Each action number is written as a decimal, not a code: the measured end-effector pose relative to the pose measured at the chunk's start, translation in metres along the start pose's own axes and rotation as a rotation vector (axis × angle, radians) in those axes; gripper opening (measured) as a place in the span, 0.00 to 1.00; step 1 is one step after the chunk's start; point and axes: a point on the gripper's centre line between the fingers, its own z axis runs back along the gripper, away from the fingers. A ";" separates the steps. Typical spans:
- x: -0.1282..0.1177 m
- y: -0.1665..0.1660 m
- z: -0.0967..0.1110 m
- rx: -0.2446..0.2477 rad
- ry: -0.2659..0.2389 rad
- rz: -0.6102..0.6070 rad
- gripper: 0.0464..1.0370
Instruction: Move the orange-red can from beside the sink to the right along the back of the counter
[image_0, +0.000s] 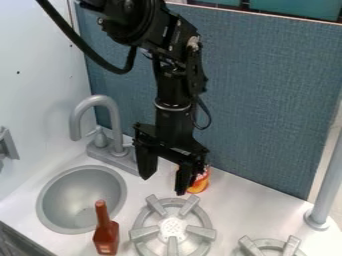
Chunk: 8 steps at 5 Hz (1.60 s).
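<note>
Two upright surfaces framed the scene: a blue textured panel (267, 95) across the back and a white wall (33, 65) at the view's left. Between and below them spread a white tabletop (235, 200). The black arm (175, 95) came in from the top edge, left of centre, and hung down in front of the panel. A grey post (328, 172) stood at the right edge.

The black gripper (163, 183) pointed downward above the tabletop, its jaws parted wide, their tips between the sink and the nearer part of the can, as seen from the camera. The round grey sink (83, 195) was set in the tabletop at the left. Just right of it lay a grey toy burner (172, 228), and a second burner (270, 246) was cut off by the bottom edge. The curved grey faucet (112, 116) rose behind the sink.

A red-brown bottle (106, 236) stood upright at the sink's near right side. The orange and red can (200, 182) was behind the gripper, partly hidden by one jaw; whether they touched could not be told.
</note>
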 end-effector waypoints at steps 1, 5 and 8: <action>-0.001 0.000 -0.008 0.002 0.026 0.000 0.96; 0.095 0.090 -0.051 0.245 0.062 0.084 0.96; 0.145 0.110 -0.080 0.346 0.092 -0.003 0.96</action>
